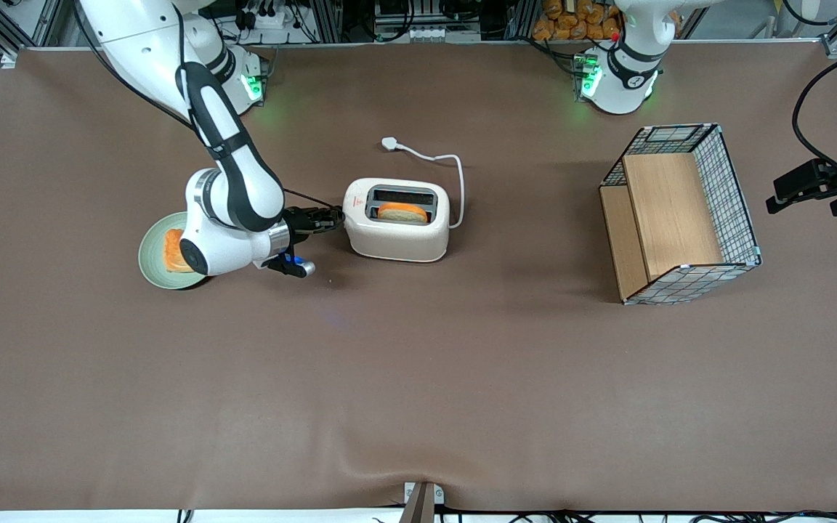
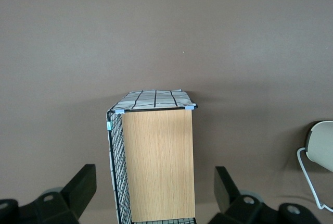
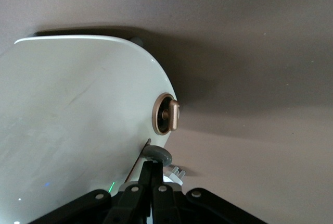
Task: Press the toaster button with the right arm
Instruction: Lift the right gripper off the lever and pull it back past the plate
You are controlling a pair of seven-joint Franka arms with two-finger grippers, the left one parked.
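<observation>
The cream-white toaster [image 1: 398, 236] stands mid-table with a slice of toast [image 1: 402, 212] in the slot nearer the front camera. My right gripper [image 1: 336, 216] is level with the toaster's narrow end and reaches up to it. In the right wrist view the fingers [image 3: 147, 174] are shut together, and the gripper [image 3: 152, 164] has its tips against the small round grey toaster button [image 3: 159, 154]. That button sticks out of the toaster's end wall [image 3: 78, 114]. A bronze dial [image 3: 166, 113] sits on the same end.
A green plate [image 1: 151, 263] with toast [image 1: 171, 250] lies under my right arm's wrist. The white cord and plug [image 1: 389, 143] trail from the toaster. A wire crate with wooden panels [image 1: 680, 211] stands toward the parked arm's end and shows in the left wrist view [image 2: 156, 156].
</observation>
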